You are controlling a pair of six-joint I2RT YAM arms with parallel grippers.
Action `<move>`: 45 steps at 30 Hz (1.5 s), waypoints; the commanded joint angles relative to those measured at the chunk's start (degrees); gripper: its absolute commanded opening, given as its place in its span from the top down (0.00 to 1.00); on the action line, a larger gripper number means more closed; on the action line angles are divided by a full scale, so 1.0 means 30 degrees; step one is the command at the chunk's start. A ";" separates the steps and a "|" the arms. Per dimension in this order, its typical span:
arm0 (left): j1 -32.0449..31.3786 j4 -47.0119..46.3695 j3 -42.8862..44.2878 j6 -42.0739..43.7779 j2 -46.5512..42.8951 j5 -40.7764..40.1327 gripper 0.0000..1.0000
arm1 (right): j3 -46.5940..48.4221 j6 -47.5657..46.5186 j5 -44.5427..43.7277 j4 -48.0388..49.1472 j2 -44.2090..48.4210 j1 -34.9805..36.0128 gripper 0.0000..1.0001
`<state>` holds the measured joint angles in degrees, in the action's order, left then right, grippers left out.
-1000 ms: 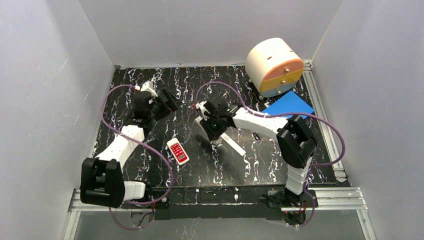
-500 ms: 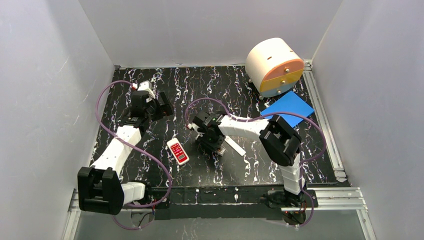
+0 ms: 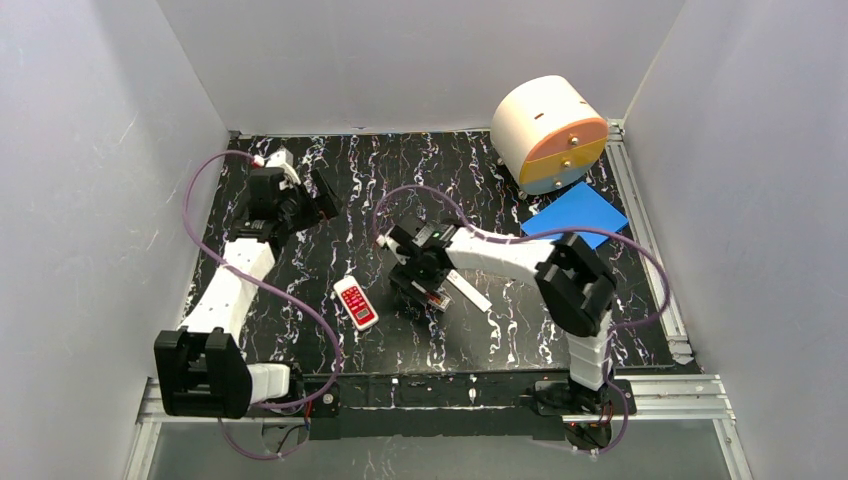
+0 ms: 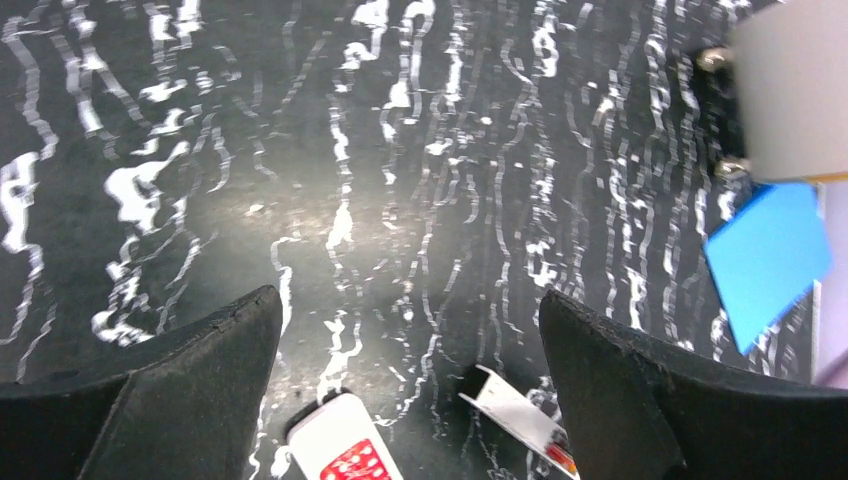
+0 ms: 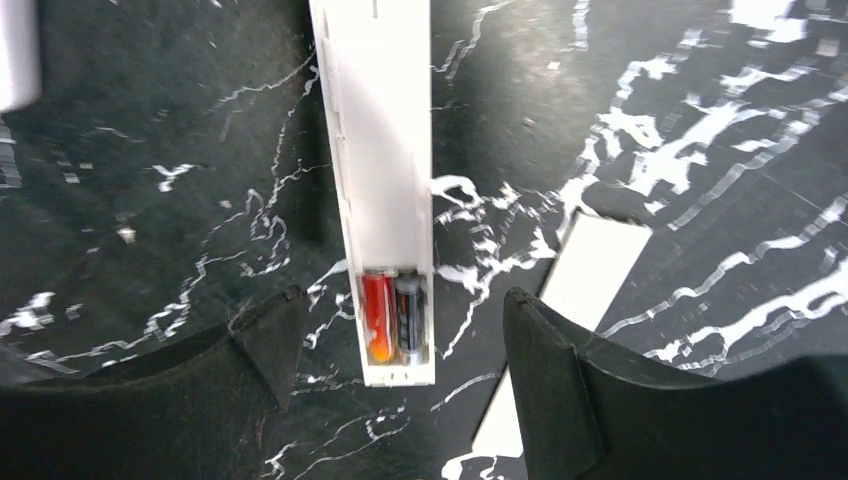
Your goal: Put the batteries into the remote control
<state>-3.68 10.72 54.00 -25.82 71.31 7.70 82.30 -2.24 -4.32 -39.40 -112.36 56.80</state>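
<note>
Two batteries [image 5: 393,316] (one red-orange, one black) lie side by side in the long white remote control's [image 5: 380,150] end recess, flat on the table [image 5: 150,130] between the released jaws of the right gripper [image 5: 400,305].

From above, the right gripper [image 3: 425,292] covers one end of the remote control [image 3: 470,291], but the batteries [image 5: 405,315] still show, as they do to its wrist camera, where the remote control runs off the top edge. The short red-faced remote [image 4: 342,448] is cut off at the left wrist view's bottom edge.
</note>
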 commanded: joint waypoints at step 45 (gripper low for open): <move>-0.8793 -0.0631 0.6513 -0.3616 1.5872 1.2757 0.50 | -1.3502 1.4313 0.7125 0.6520 0.9031 -1.0380 0.26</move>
<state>-28.80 7.27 72.18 -36.47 118.50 45.71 40.75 43.07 16.14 -19.84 -83.22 26.20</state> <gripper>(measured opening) 0.502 0.740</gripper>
